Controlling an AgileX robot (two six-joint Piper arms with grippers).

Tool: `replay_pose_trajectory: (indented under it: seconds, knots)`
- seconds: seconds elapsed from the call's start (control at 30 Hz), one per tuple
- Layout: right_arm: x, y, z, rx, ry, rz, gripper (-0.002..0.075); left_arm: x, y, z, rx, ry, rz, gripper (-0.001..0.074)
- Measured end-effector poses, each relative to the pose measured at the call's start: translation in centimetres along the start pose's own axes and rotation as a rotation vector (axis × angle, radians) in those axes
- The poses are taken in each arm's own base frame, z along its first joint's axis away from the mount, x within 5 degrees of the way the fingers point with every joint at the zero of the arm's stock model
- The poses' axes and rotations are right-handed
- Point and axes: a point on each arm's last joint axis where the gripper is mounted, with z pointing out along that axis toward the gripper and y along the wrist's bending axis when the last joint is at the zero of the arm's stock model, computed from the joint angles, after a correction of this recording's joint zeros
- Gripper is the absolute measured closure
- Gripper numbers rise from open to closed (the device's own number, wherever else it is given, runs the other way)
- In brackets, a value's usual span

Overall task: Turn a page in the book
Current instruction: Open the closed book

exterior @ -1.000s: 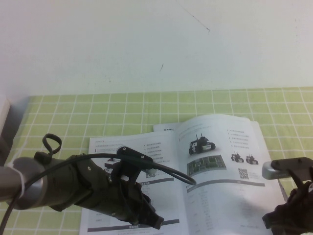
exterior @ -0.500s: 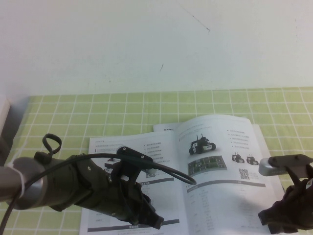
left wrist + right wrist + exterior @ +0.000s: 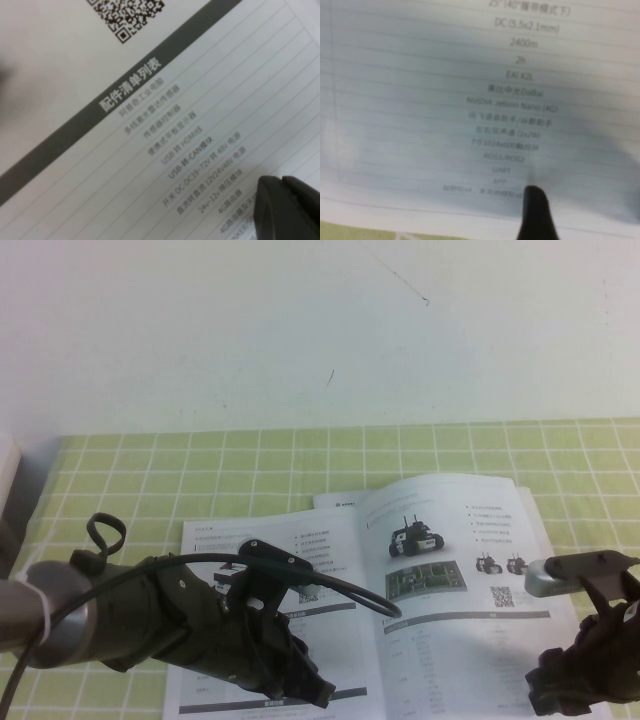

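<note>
Glossy white page (image 3: pixel 450 570) lies flat on the right of the open book (image 3: pixel 290 570), mid-table. Your right gripper (image 3: pixel 570 695) hovers at its near outer corner, jaw state unclear; slide under one leaf only. Left gripper (image 3: pixel 300 685) rests on the left leaf, jaws likewise unclear.

a green checked tablecloth (image 3: pixel 150 465) meets a plain white wall (image 3: pixel 300 330) behind.

The left arm covers the near part of the book's (image 3: pixel 400 570) left leaf, the left arm (image 3: pixel 312 692) and right arm (image 3: pixel 560 700) run off the high view's left and right edges, and the page's (image 3: pixel 470 100) small table text is too blurred to read.
</note>
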Motion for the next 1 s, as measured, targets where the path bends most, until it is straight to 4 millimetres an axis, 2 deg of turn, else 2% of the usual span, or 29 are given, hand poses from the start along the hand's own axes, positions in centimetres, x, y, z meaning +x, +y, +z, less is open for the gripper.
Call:
replay_pose_trajectory:
  seconds: [0.47,0.83,1.0]
  knots:
    - [-1.0,-0.5,-0.1,0.054,-0.111,-0.041,0.0274,0.0,0.0,0.0,-0.001,-0.002,-0.001,0.0738]
    - [-1.4,-0.7,0.9,0.063,-0.077,-0.053,0.0274,0.0,0.0,0.0,-0.001,-0.002,-0.003,0.0738]
    - [-2.6,-0.6,0.6,0.074,-0.077,-0.097,0.0274,0.0,0.0,0.0,-0.001,-0.002,-0.003,0.0738]
